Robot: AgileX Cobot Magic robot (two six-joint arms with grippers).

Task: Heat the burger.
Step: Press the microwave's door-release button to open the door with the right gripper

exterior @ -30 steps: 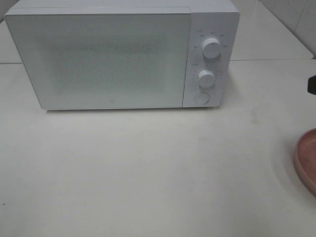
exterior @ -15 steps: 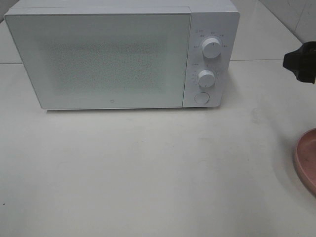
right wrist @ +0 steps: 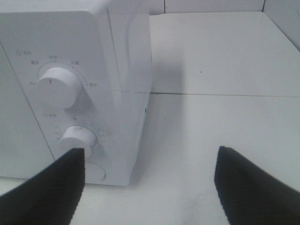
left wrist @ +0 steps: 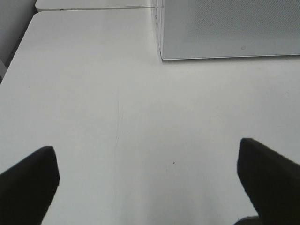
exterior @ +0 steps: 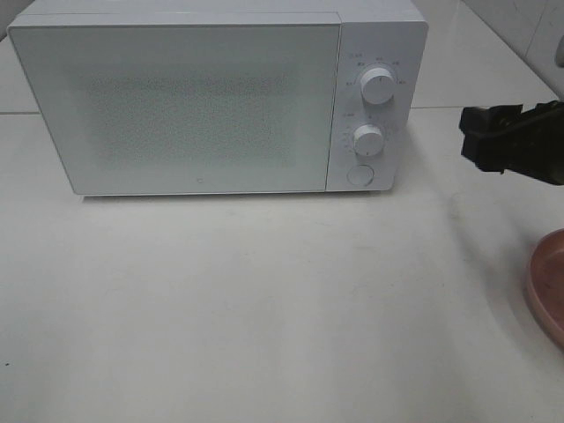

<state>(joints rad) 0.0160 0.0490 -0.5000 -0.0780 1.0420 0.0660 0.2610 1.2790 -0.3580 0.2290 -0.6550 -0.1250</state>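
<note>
Burger: not seen in any view; its place cannot be told.

Microwave [exterior: 220,97]: white, set at the back of the table [exterior: 264,308]. Its door [exterior: 176,110] is shut, and nothing can be made out through the speckled front. The control panel is at the microwave's right end, w/ an upper knob [exterior: 377,85], a lower knob [exterior: 367,139] beneath it & a round button [exterior: 359,174] at the bottom.

R gripper [exterior: 476,139]: black, seen at the right edge of the high view. It is held above the table, to the right of the panel & apart from it, approx. level w/ the lower knob. Its fingers are part open w/ only table surface shown betw. them. In the R wrist view the panel lies just ahead, and one finger [right wrist: 47,192] overlaps the button area.

Plate [exterior: 548,282]: pink & round, cut off by the right edge of the high view. It rests on the table nearer the camera than the R gripper. Only part of its rim is shown.

L gripper [left wrist: 147,187]: shown in the L wrist view only. Its fingers are spread wide above bare table, w/ the microwave's lower front corner well ahead.
</note>
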